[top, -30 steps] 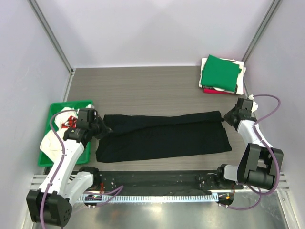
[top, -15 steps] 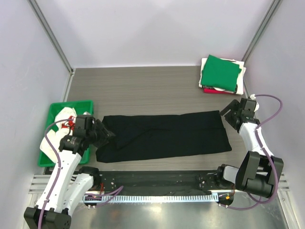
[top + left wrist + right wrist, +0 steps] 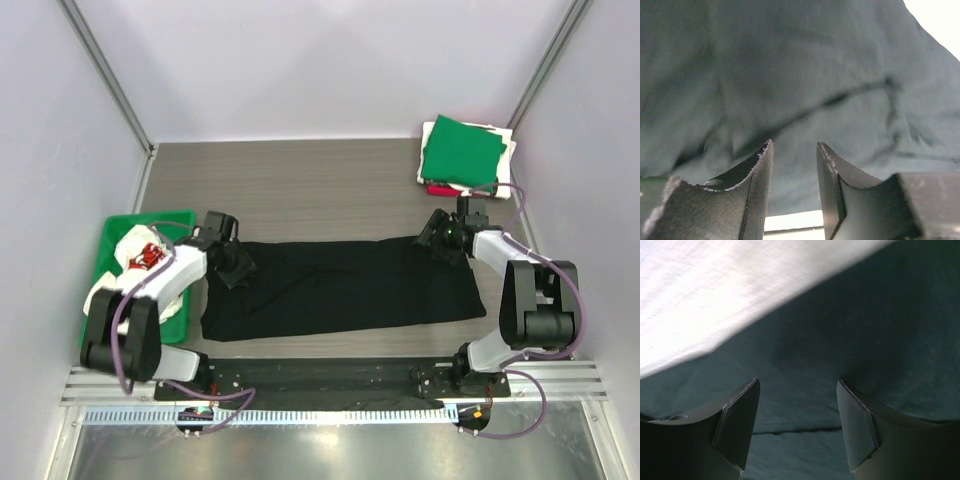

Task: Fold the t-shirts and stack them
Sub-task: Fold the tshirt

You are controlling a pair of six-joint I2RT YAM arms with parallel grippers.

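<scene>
Just beyond left fingers [image 3: 752,200], right fingers [image 3: 737,425]: black t-shirt [image 3: 340,285]

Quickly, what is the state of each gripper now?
Left gripper: jaws open, empty, over the black t-shirt.
Right gripper: jaws open, empty, over it too.

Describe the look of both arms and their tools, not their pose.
The left arm and right arm are white links joined by bulky black joints, and a mauve cable loops along each. The left tool and right tool each have two dark, flat fingers that taper to blunt tips. The inner edges on the left tool look worn and frayed.
</scene>
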